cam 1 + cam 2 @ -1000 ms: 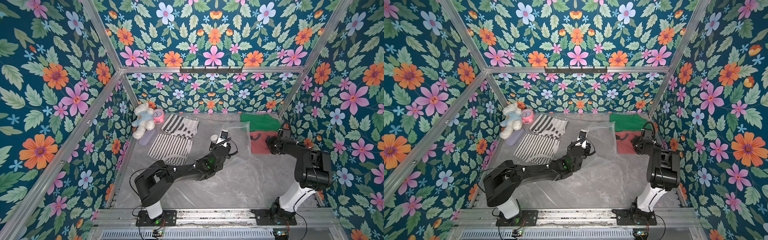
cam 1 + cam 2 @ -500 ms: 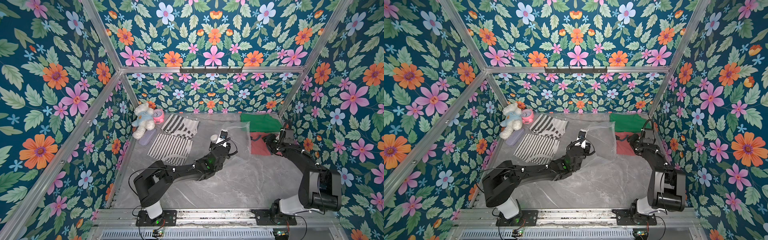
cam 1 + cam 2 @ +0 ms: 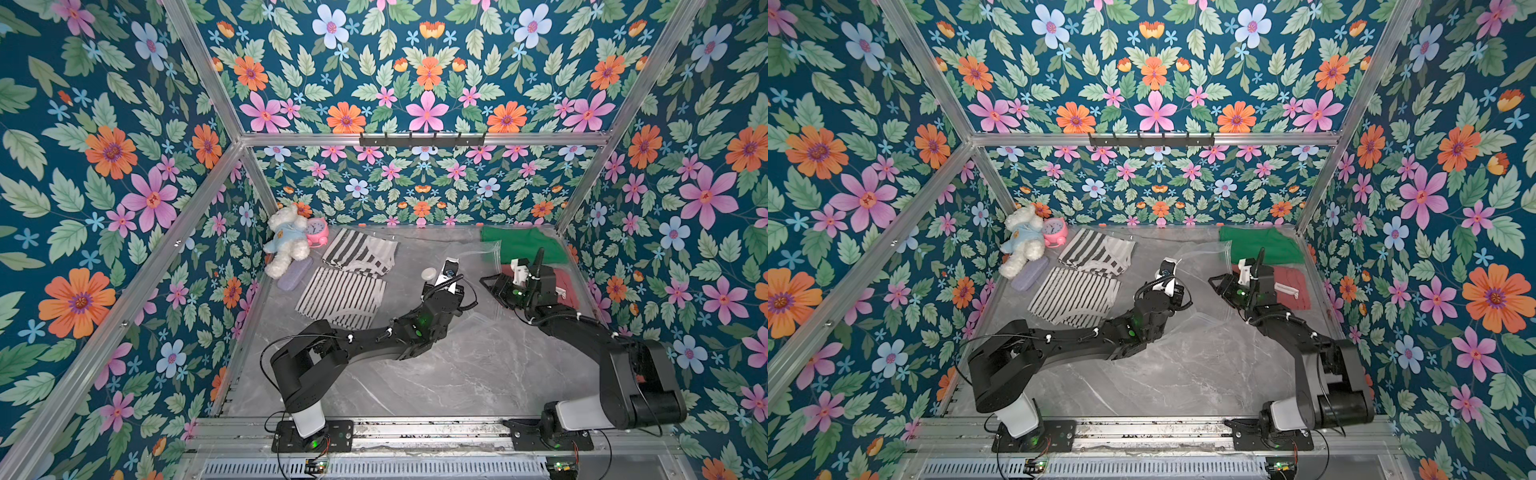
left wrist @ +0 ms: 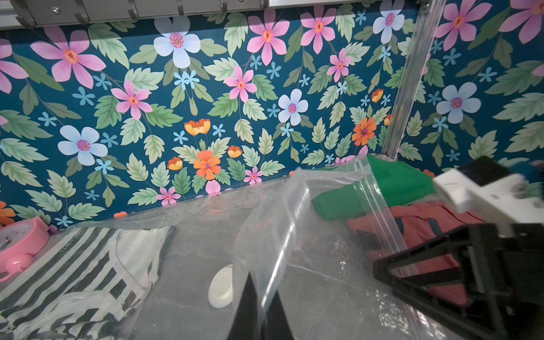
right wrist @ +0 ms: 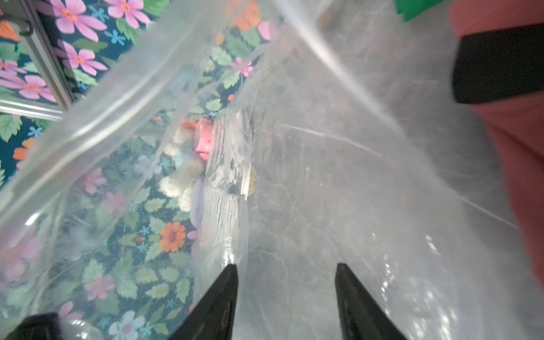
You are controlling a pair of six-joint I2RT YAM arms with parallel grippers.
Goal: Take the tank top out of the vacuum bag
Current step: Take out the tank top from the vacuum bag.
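The vacuum bag (image 3: 473, 255) lies crumpled at centre-right in both top views, its white valve cap (image 4: 221, 286) facing up. We see the left gripper (image 4: 260, 294) pinched tight on its film, while the right gripper (image 5: 287, 268) stands with jaws apart, clasping nothing. Faint print on the striped garment (image 4: 88, 265) is unreadable to us.

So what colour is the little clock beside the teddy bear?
Pink. The small round alarm clock shows best in a top view.

We log left gripper (image 3: 1168, 266) touching vacuum bag (image 3: 1200, 253); right gripper (image 3: 1214, 282) near, apart. Red garment (image 3: 1287, 286) just beside right gripper; green cloth (image 3: 1262, 245) near.
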